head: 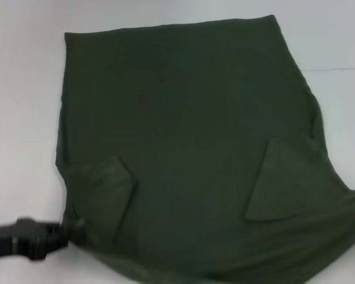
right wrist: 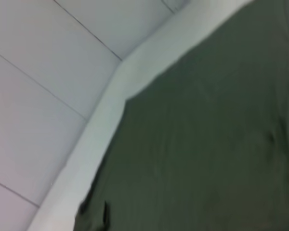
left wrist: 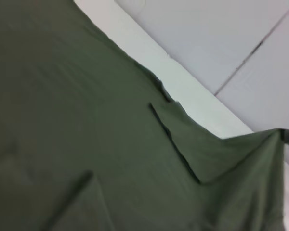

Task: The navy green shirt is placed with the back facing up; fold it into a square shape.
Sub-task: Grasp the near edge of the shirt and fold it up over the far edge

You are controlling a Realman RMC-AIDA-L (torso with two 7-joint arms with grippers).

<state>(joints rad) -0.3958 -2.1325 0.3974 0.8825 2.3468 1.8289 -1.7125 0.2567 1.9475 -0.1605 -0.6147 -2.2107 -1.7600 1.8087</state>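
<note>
While spread back-up on the white desk [head: 23, 89] with both sleeves tucked inward, shirt [head: 183, 118] gripped at near corners: left tool [head: 68, 235] clamped on fabric, right tool likewise. Mid-fold; next, carrying both corners evenly toward far hem

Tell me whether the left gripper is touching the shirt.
Touching. In the head view the left gripper meets the shirt at its near left corner, with the cloth bunched at the gripper tip and no gap between them.
</note>
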